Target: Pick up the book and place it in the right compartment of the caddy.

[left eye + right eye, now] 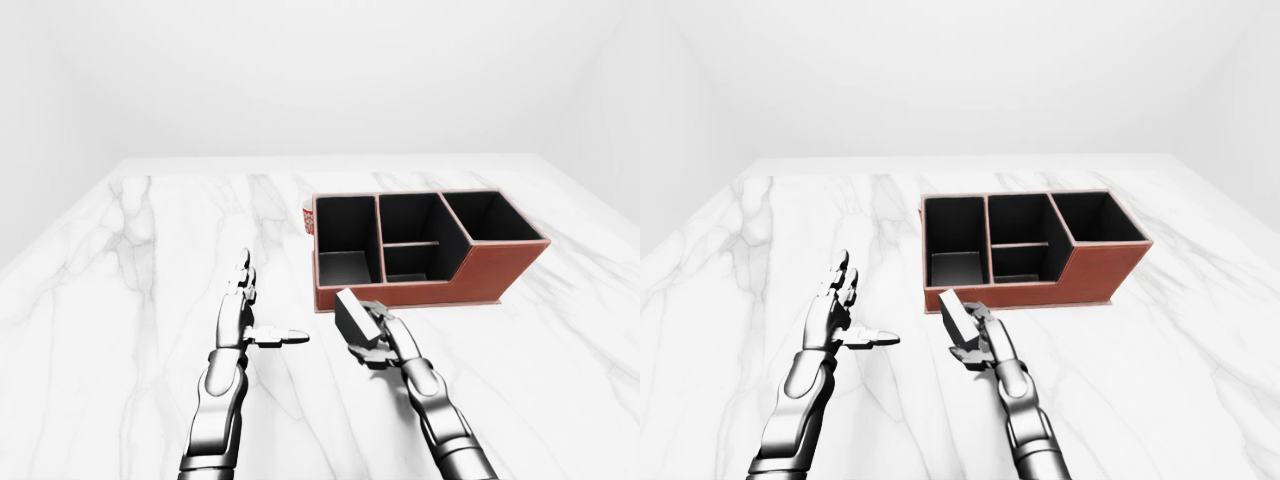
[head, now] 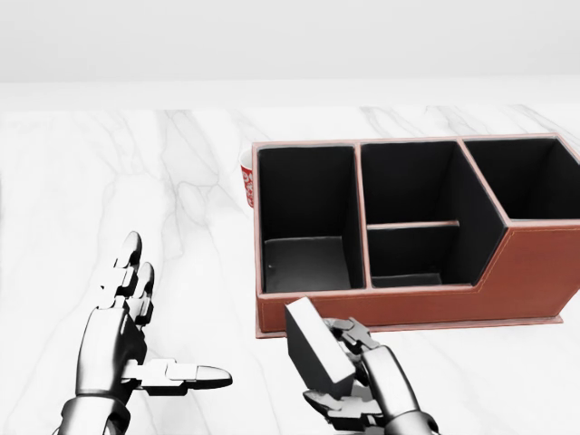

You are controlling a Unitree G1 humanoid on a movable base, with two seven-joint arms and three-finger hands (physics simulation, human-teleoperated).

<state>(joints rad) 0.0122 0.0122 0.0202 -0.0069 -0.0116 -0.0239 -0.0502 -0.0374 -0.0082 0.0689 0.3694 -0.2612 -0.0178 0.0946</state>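
**Book in hand, short of the caddy**

My right hand (image 2: 349,385) was closed around the book (image 2: 313,349), a small dark slab held tilted above the marble table (image 1: 120,300), just below the caddy's near wall in the head view. My left hand (image 2: 136,335) hung open over the table, fingers spread and thumb pointing right, holding nothing.

The caddy (image 2: 408,308) was reddish-brown outside and black inside. Its right compartment (image 2: 530,177), the deep one at the upper right in the head view, looked empty. A small red-and-white thing (image 2: 246,186) peeked out beside the caddy's left wall; I could not tell what it was.

I judged the pick-up done and the carry just begun. The next move called for lifting the book over the wall, swinging it right past the middle compartments, then lowering it in before loosening my fingers.
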